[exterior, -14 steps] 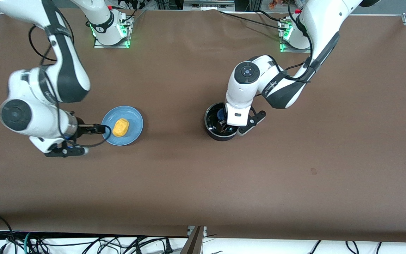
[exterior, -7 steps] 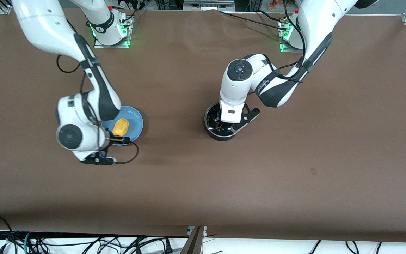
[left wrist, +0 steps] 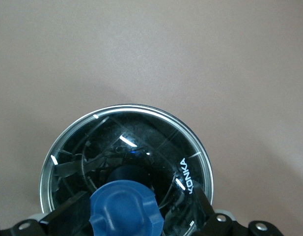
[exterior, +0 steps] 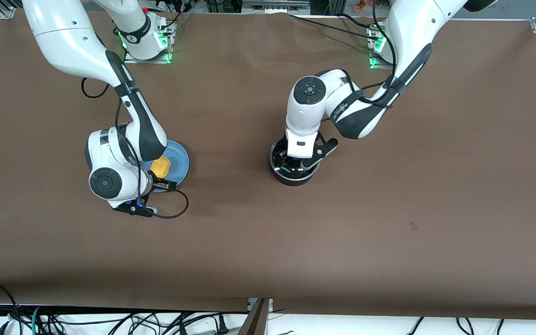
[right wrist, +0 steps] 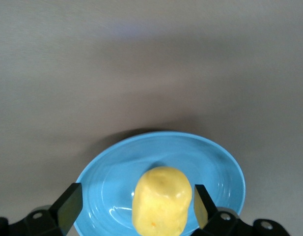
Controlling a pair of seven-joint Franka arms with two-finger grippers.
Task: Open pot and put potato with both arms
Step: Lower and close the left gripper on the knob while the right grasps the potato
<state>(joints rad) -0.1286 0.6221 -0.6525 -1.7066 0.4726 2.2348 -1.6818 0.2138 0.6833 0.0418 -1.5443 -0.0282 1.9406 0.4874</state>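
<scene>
1. Potato (exterior: 160, 166) first, at the right arm's end of the table: the lumpy yellow lump lies on a flat light-blue plate (exterior: 180, 160), partly covered in the front view by the right arm's wrist.
2. Right gripper (right wrist: 133, 205) hangs low over the plate. In its wrist view the two black fingers (right wrist: 69, 206) stand spread wide, one on each side of the potato with a gap showing on both sides, so nothing is grasped yet.
3. Moving across, the bare brown table (exterior: 231, 232) separates the plate from the pot; the two stand well apart.
4. Pot (exterior: 292, 178), small, round and black, sits toward the left arm's end of the table, with its glass lid (left wrist: 141, 142) in place and the blue knob (left wrist: 125, 209) on top. Its handle is hidden under the arm.
5. Left gripper (left wrist: 141, 211) is down over the lid, its fingers parted on either side of the knob, not clamped on it.
6. Judged from this, neither step is done: the lid is not yet lifted, the potato not yet picked up. Both grasps, the lift and the drop into the pot remain.
</scene>
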